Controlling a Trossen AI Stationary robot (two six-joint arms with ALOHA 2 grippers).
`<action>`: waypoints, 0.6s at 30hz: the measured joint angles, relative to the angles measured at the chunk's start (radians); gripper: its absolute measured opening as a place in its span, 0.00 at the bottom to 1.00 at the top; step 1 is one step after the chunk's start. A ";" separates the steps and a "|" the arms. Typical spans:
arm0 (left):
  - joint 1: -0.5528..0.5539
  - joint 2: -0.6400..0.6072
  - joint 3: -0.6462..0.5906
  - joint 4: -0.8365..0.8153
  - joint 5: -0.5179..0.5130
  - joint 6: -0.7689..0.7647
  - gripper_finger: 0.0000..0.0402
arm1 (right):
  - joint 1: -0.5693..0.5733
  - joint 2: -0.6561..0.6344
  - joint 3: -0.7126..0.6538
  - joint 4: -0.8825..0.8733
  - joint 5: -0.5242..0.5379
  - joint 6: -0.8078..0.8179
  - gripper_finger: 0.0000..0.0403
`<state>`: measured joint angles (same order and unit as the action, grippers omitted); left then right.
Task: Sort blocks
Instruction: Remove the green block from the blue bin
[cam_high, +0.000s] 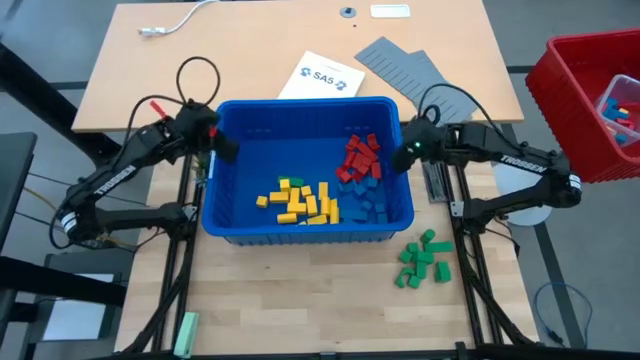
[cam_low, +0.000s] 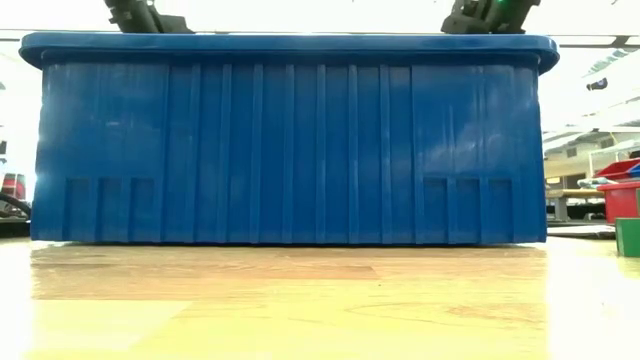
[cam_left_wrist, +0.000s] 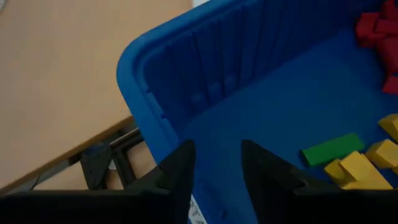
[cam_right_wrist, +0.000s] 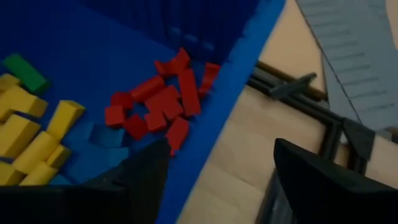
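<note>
A blue bin stands mid-table. Inside it lie yellow blocks with a green block among them, red blocks at the far right, and blue blocks near them. Several green blocks lie on the table off the bin's near right corner. My left gripper hangs open above the bin's left rim, nothing between its fingers. My right gripper hangs open above the bin's right rim, beside the red blocks, holding nothing.
A red bin holding more blocks stands off the table's right side. Grey ridged panels and a printed sheet lie behind the blue bin. A pale green bar lies at the near left. In the low view the bin's wall fills the picture.
</note>
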<state>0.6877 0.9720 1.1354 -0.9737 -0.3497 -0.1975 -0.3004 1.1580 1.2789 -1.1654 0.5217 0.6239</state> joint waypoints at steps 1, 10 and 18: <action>0.004 0.004 -0.008 0.022 0.012 0.003 0.37 | -0.001 0.000 0.000 0.018 -0.005 -0.019 0.69; -0.005 0.078 -0.023 0.330 0.426 0.140 0.53 | -0.010 0.000 -0.003 0.252 -0.053 -0.223 0.69; -0.056 0.213 -0.022 0.465 0.661 0.297 0.52 | -0.034 0.028 -0.038 0.406 -0.143 -0.359 0.65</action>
<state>0.6320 1.1851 1.1131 -0.5090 0.3109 0.0992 -0.3343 1.1857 1.2408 -0.7598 0.3784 0.2646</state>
